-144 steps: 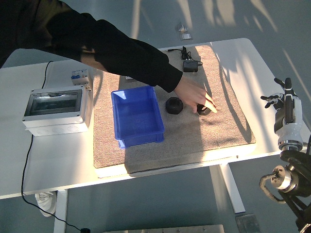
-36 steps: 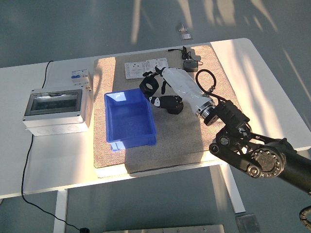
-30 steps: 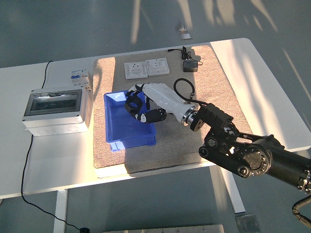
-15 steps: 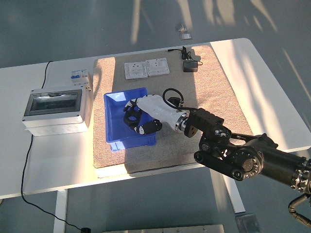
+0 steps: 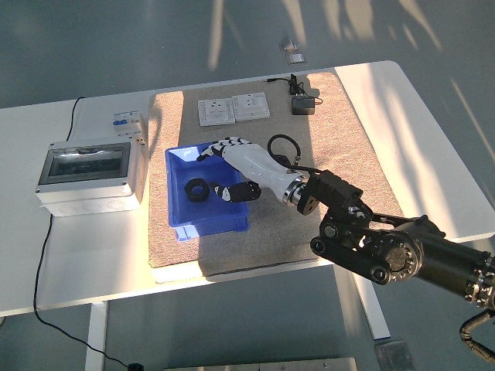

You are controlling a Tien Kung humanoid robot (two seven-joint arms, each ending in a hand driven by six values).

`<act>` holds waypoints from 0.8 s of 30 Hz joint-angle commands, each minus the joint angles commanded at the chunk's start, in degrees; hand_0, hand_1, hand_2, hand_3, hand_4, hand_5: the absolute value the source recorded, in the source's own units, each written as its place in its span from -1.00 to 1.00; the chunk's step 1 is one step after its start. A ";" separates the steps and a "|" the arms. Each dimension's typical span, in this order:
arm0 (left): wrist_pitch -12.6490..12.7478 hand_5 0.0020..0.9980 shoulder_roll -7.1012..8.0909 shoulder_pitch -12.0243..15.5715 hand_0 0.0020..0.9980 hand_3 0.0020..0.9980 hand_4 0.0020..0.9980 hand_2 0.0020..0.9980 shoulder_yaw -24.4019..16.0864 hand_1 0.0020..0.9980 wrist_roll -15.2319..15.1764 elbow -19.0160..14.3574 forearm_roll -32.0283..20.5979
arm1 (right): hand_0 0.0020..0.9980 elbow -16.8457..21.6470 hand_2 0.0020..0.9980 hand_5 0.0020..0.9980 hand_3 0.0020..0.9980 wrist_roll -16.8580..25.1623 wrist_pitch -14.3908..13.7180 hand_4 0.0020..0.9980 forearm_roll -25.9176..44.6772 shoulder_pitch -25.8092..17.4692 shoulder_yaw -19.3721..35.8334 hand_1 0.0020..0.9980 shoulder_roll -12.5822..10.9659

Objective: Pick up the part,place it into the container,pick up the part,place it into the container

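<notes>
Head view: right hand (image 5: 232,166) hung open over blue container (image 5: 179,222); black part (image 5: 196,189) lay inside, left of fingers.

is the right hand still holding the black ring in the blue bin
Apart. The head view shows the black ring lying in the blue bin, blue floor visible between it and the right hand.

Right arm (image 5: 402,251) cut off at right edge — cable (image 5: 42,255) cut off below

Sunlit white table (image 5: 62,270), grey floor (image 5: 116,46).
</notes>
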 joint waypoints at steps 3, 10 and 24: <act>0.01 0.64 -0.05 0.00 0.35 0.52 0.54 0.27 0.00 0.32 0.00 0.00 -0.02 | 1.00 -3.01 0.75 -0.56 0.69 -2.05 -4.15 0.25 0.10 -0.05 2.99 0.77 0.07; -0.01 0.64 -0.18 0.02 0.35 0.51 0.55 0.27 -0.10 0.33 0.04 0.00 0.05 | 0.96 -11.34 0.77 -0.50 0.78 -5.38 -5.87 0.38 4.43 -0.16 1.12 0.72 1.44; -0.10 0.66 -0.18 0.03 0.35 0.52 0.56 0.27 -0.22 0.32 0.04 0.00 0.43 | 0.97 -18.87 0.86 -0.37 0.89 -7.30 -3.28 0.53 8.37 -0.94 -2.54 0.76 2.55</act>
